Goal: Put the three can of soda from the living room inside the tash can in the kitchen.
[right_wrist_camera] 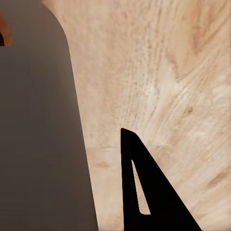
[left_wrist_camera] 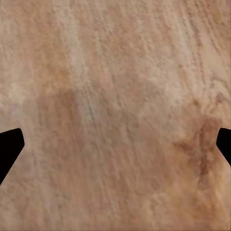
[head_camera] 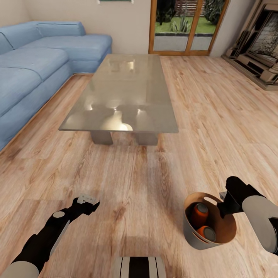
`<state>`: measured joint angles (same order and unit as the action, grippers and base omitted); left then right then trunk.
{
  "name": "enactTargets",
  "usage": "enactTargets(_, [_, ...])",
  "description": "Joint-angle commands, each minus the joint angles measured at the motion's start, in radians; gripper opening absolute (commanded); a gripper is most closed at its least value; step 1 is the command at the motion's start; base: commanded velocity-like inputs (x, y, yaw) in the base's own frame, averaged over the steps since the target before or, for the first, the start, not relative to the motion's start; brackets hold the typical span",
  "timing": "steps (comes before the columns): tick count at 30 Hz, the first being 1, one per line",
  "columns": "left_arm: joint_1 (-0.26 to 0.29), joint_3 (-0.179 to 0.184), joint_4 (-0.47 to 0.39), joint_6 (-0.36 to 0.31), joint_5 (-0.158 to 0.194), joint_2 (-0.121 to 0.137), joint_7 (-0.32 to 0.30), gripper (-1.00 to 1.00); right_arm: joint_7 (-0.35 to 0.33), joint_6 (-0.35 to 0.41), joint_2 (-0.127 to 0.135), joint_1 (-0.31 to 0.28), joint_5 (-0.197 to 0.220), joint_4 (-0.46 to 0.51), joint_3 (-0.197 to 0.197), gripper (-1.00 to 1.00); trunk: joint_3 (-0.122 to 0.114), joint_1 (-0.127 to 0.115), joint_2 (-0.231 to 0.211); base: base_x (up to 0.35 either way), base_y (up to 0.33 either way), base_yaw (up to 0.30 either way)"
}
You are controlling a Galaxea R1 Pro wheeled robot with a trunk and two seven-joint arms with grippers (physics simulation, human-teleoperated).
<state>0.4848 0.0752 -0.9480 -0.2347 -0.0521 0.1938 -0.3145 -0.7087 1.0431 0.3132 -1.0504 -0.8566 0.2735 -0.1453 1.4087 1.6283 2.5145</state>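
Observation:
The tash can (head_camera: 192,234), grey outside and wood-brown inside, hangs tilted at the lower right of the head view. Two orange cans of soda (head_camera: 200,213) (head_camera: 207,233) lie inside it; the blue can is hidden. My right gripper (head_camera: 224,207) is shut on the bin's far rim. In the right wrist view the bin's grey wall (right_wrist_camera: 38,134) stands against one dark finger (right_wrist_camera: 144,192), with the other finger hidden behind it. My left gripper (head_camera: 88,200) hangs open over the bare plank floor (left_wrist_camera: 115,86), holding nothing.
A glass-topped low table (head_camera: 123,92) stands straight ahead on the wood floor. A long blue corner sofa (head_camera: 31,69) runs along the left. A wood-framed glass door (head_camera: 185,27) is at the back and a fireplace unit (head_camera: 258,46) at the right.

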Motion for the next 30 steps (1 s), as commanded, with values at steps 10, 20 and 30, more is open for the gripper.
enactTargets(10, [0.0,0.0,0.0,0.0,0.0,0.0,-0.001,1.0,0.0,0.004,0.0,0.0,0.011,0.0,0.0,-1.0,0.004,0.0,0.0,0.0,0.0,0.0])
enactTargets(20, [0.0,0.0,0.0,0.0,0.0,0.0,-0.002,1.0,0.0,0.004,0.001,0.0,0.01,0.0,0.0,1.0,0.004,0.0,0.0,0.0,0.0,0.0])
enactTargets(30, [0.0,0.0,0.0,0.0,0.0,0.0,-0.001,1.0,0.0,0.004,0.002,0.0,0.01,0.0,0.0,1.0,0.004,0.0,0.0,0.0,0.0,0.0])
